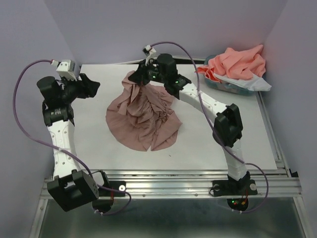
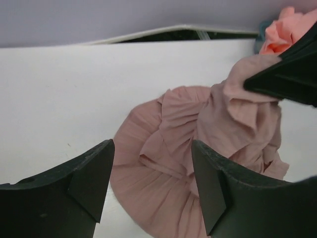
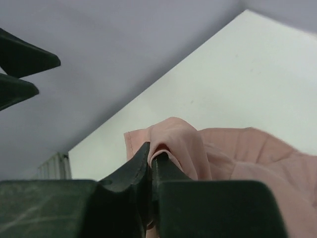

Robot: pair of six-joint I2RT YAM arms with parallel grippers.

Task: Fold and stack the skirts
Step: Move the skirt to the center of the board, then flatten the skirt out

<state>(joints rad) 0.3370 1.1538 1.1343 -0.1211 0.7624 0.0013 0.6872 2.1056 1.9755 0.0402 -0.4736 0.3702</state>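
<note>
White tabletop (image 1: 237, 144), lavender walls: mauve pleated skirt (image 1: 143, 119) lies mid-table, hem fanned toward the arm bases. Its far edge is bunched up in the R gripper (image 1: 145, 74), which is clenched on a fold, R arm reaching long across from its base. L gripper (image 1: 91, 85) is released, jaws wide, hovering apart from the skirt w/ the cloth to its right, so I judge L nearer the free left edge. Coral cloth (image 1: 237, 62) & a pale white-blue piece (image 1: 255, 82) sit in the teal basket (image 1: 233, 88), far-right corner.

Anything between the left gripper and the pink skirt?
Nothing. Only bare tabletop separates the left gripper from the pink skirt, clearest in the top view.
</note>
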